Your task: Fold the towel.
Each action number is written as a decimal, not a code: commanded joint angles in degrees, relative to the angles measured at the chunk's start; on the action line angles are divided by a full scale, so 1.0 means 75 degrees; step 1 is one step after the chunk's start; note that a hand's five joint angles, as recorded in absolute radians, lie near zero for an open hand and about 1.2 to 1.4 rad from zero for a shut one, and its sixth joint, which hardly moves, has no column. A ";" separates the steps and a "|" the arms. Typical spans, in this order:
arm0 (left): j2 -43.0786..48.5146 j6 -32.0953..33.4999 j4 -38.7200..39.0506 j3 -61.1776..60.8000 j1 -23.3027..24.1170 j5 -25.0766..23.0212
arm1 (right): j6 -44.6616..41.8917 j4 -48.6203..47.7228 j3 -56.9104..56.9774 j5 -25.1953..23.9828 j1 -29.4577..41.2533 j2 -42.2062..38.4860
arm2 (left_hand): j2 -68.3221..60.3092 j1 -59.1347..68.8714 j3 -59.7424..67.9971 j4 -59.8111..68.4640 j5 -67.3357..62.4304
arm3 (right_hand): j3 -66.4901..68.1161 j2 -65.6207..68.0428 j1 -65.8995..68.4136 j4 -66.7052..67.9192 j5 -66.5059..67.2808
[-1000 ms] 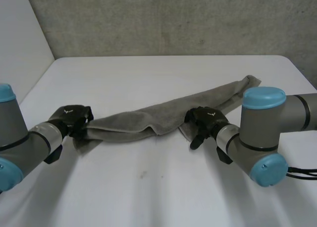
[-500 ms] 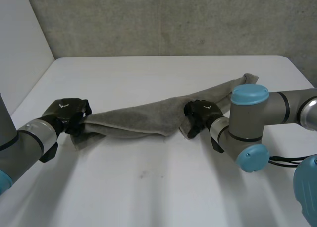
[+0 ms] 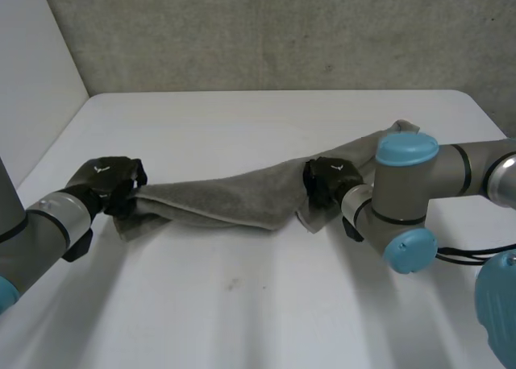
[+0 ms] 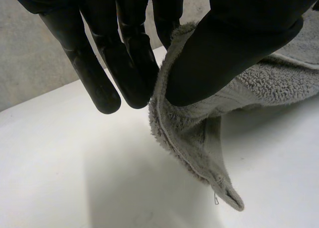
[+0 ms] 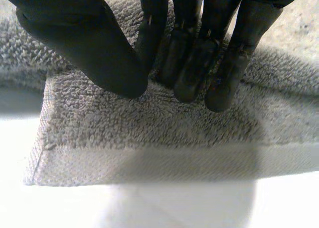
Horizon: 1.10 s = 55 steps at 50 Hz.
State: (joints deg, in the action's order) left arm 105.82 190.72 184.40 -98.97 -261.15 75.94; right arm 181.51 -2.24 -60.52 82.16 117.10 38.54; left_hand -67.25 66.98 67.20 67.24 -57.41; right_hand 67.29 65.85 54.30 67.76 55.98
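A grey towel (image 3: pixel 218 200) lies bunched in a long band across the white table (image 3: pixel 242 313), from the left to the far right. My left hand (image 3: pixel 109 184) is shut on the towel's left end. In the left wrist view its thumb (image 4: pixel 239 44) pinches the towel's edge (image 4: pixel 199 133) against the fingers, and a corner hangs below. My right hand (image 3: pixel 329 180) rests on the band right of its middle. In the right wrist view its thumb (image 5: pixel 99 44) and fingers close together on the pile of the towel (image 5: pixel 149 138), just behind a hemmed corner.
The grey right arm, with its light-blue caps (image 3: pixel 407 147), lies low over the towel's far right end. A grey wall (image 3: pixel 266 31) stands behind the table. Bare tabletop spreads in front of the towel.
My right hand has gone from open to closed on the towel and shifted slightly back. The left hand keeps its grip and has drifted a little to the left.
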 commanded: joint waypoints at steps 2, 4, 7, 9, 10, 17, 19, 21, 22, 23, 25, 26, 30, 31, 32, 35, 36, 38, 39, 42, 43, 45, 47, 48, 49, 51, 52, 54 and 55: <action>-0.0035 -0.0011 0.0000 0.0001 -0.0020 0.0011 | -0.0038 0.0087 -0.0720 0.0002 -0.0085 0.1096 | -0.1209 0.1245 0.1217 0.1211 -0.1188 | -0.2559 -0.2367 -0.0826 -0.2621 -0.2384; -0.0035 -0.0011 0.0000 -0.0022 -0.0020 0.0000 | -0.0038 0.0029 -0.1361 0.0014 -0.0085 0.1574 | -0.1187 0.1223 0.1194 0.1188 -0.1166 | -0.3294 -0.3102 -0.1562 -0.3356 -0.3119; -0.0023 -0.0011 0.0000 -0.0022 -0.0008 -0.0012 | 0.0044 0.0040 -0.1749 -0.0010 -0.0085 0.1659 | -0.1165 0.1201 0.1172 0.1166 -0.1144 | -0.3456 -0.3264 -0.1723 -0.3518 -0.3281; -0.0023 -0.0011 0.0000 -0.0022 -0.0008 -0.0012 | 0.0044 0.0041 -0.1844 0.0002 -0.0074 0.1635 | -0.1164 0.1200 0.1172 0.1166 -0.1143 | -0.3544 -0.3353 -0.1812 -0.3607 -0.3370; -0.0011 -0.0011 0.0000 -0.0010 0.0004 -0.0012 | 0.0056 0.0041 -0.1914 0.0002 -0.0051 0.1612 | -0.1164 0.1200 0.1172 0.1166 -0.1143 | -0.3612 -0.3420 -0.1880 -0.3674 -0.3437; -0.0023 -0.0011 0.0000 -0.0022 0.0039 -0.0012 | 0.0044 0.0041 -0.1904 0.0014 0.0008 0.1156 | -0.1142 0.1178 0.1149 0.1143 -0.1121 | -0.3613 -0.3421 -0.1880 -0.3675 -0.3438; -0.0023 -0.0011 0.0000 -0.0022 0.0039 -0.0012 | 0.0032 0.0029 -0.1903 0.0014 0.0008 0.1073 | -0.1120 0.1156 0.1127 0.1121 -0.1099 | -0.3613 -0.3421 -0.1880 -0.3675 -0.3438; -0.0023 -0.0011 0.0000 -0.0022 0.0027 -0.0012 | 0.0032 0.0005 -0.1880 0.0014 0.0008 0.0991 | -0.1075 0.1111 0.1082 0.1076 -0.1054 | -0.3613 -0.3421 -0.1880 -0.3675 -0.3438; -0.0023 -0.0011 0.0000 -0.0034 0.0016 -0.0012 | 0.0032 -0.0006 -0.1857 0.0002 0.0008 0.0932 | -0.1075 0.1111 0.1082 0.1076 -0.1054 | -0.3613 -0.3421 -0.1880 -0.3675 -0.3438; -0.0011 -0.0011 0.0000 -0.0022 0.0004 -0.0012 | 0.0032 -0.0018 -0.1845 0.0002 0.0020 0.0897 | -0.1075 0.1111 0.1082 0.1076 -0.1054 | -0.3568 -0.3377 -0.1836 -0.3631 -0.3393; -0.0011 -0.0011 0.0011 -0.0022 -0.0008 -0.0012 | 0.0021 -0.0041 -0.1822 0.0025 0.0020 0.0874 | -0.1075 0.1111 0.1082 0.1076 -0.1054 | -0.3523 -0.3332 -0.1791 -0.3586 -0.3349; -0.0011 -0.0011 0.0011 -0.0022 -0.0019 -0.0012 | 0.0009 -0.0100 -0.1763 0.0048 0.0032 0.0804 | -0.1075 0.1111 0.1082 0.1076 -0.1054 | -0.3523 -0.3331 -0.1791 -0.3585 -0.3348; 0.0001 -0.0011 0.0011 -0.0022 -0.0020 -0.0012 | -0.0014 -0.0229 -0.1622 0.0084 0.0032 0.0698 | -0.1075 0.1111 0.1082 0.1076 -0.1054 | -0.3501 -0.3309 -0.1768 -0.3563 -0.3326; 0.0001 -0.0011 0.0011 -0.0022 -0.0008 -0.0012 | -0.0014 -0.0252 -0.1553 0.0084 0.0032 0.0651 | -0.1075 0.1111 0.1082 0.1076 -0.1054 | -0.3412 -0.3220 -0.1679 -0.3474 -0.3237; 0.0001 -0.0011 0.0011 -0.0022 -0.0008 -0.0012 | -0.0014 -0.0252 -0.1552 0.0084 0.0032 0.0651 | -0.1075 0.1111 0.1082 0.1076 -0.1054 | -0.3411 -0.3219 -0.1679 -0.3473 -0.3236; 0.0001 -0.0011 0.0023 -0.0022 0.0004 -0.0012 | -0.0014 -0.0276 -0.1423 0.0084 0.0032 0.0592 | -0.1075 0.1111 0.1082 0.1076 -0.1054 | -0.3276 -0.3085 -0.1544 -0.3339 -0.3101; 0.0001 -0.0011 0.0023 -0.0022 0.0004 -0.0012 | -0.0014 -0.0264 -0.1342 0.0095 0.0032 0.0546 | -0.1075 0.1111 0.1082 0.1076 -0.1054 | -0.3210 -0.3018 -0.1477 -0.3272 -0.3035; 0.0001 -0.0011 0.0023 -0.0022 0.0004 -0.0012 | -0.0014 -0.0264 -0.1213 0.0096 0.0043 0.0464 | -0.1075 0.1111 0.1082 0.1076 -0.1054 | -0.3187 -0.2995 -0.1454 -0.3249 -0.3012; 0.0001 -0.0011 0.0023 -0.0022 0.0004 -0.0012 | -0.0014 -0.0264 -0.1212 0.0096 0.0043 0.0463 | -0.1075 0.1111 0.1082 0.1076 -0.1054 | -0.3187 -0.2995 -0.1454 -0.3249 -0.3012; 0.0012 -0.0011 0.0023 -0.0022 -0.0008 -0.0024 | -0.0014 -0.0264 -0.1083 0.0096 0.0043 0.0440 | -0.1075 0.1111 0.1082 0.1076 -0.1054 | -0.3142 -0.2950 -0.1409 -0.3204 -0.2967; 0.0012 -0.0011 0.0035 -0.0010 -0.0019 -0.0024 | -0.0014 -0.0264 -0.1037 0.0096 0.0043 0.0440 | -0.1075 0.1111 0.1082 0.1076 -0.1054 | -0.3142 -0.2950 -0.1409 -0.3204 -0.2967; 0.0012 -0.0011 0.0047 -0.0010 -0.0020 -0.0024 | -0.0003 -0.0264 -0.1001 0.0096 0.0043 0.0428 | -0.1075 0.1111 0.1082 0.1076 -0.1054 | -0.3142 -0.2950 -0.1409 -0.3204 -0.2967; 0.0012 -0.0011 0.0047 -0.0010 -0.0020 -0.0024 | -0.0003 -0.0264 -0.0954 0.0096 0.0043 0.0428 | -0.1075 0.1111 0.1082 0.1076 -0.1054 | -0.3142 -0.2950 -0.1409 -0.3204 -0.2967; 0.0001 -0.0011 0.0047 -0.0010 -0.0020 -0.0024 | -0.0003 -0.0264 -0.0908 0.0084 0.0043 0.0416 | -0.1075 0.1111 0.1082 0.1076 -0.1054 | -0.3119 -0.2928 -0.1387 -0.3182 -0.2945; 0.0012 -0.0011 0.0047 -0.0010 -0.0020 -0.0024 | -0.0003 -0.0264 -0.0861 0.0084 0.0043 0.0381 | -0.1075 0.1111 0.1082 0.1076 -0.1054 | -0.3053 -0.2861 -0.1320 -0.3115 -0.2878; 0.0012 -0.0022 0.0047 -0.0010 -0.0008 -0.0024 | -0.0014 -0.0264 -0.0803 0.0095 0.0043 0.0335 | -0.1075 0.1111 0.1082 0.1076 -0.1054 | -0.3008 -0.2816 -0.1275 -0.3070 -0.2833; 0.0012 -0.0011 0.0047 -0.0022 -0.0008 -0.0024 | -0.0014 -0.0264 -0.0732 0.0096 0.0043 0.0299 | -0.1075 0.1111 0.1082 0.1076 -0.1054 | -0.2918 -0.2727 -0.1186 -0.2981 -0.2743; 0.0012 -0.0011 0.0047 -0.0022 0.0004 -0.0024 | -0.0014 -0.0264 -0.0674 0.0096 0.0043 0.0276 | -0.1075 0.1111 0.1082 0.1076 -0.1054 | -0.2873 -0.2681 -0.1141 -0.2935 -0.2698; 0.0012 -0.0011 0.0047 -0.0022 0.0004 -0.0024 | -0.0014 -0.0264 -0.0673 0.0096 0.0043 0.0276 | -0.1075 0.1111 0.1082 0.1076 -0.1054 | -0.2873 -0.2681 -0.1140 -0.2935 -0.2698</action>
State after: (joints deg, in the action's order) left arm 105.91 190.63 184.74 -99.08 -261.25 75.76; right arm 181.46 -4.22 -66.74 82.86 117.43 41.22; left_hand -66.00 66.72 66.04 65.96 -56.07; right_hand 38.62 38.05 32.42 38.63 27.71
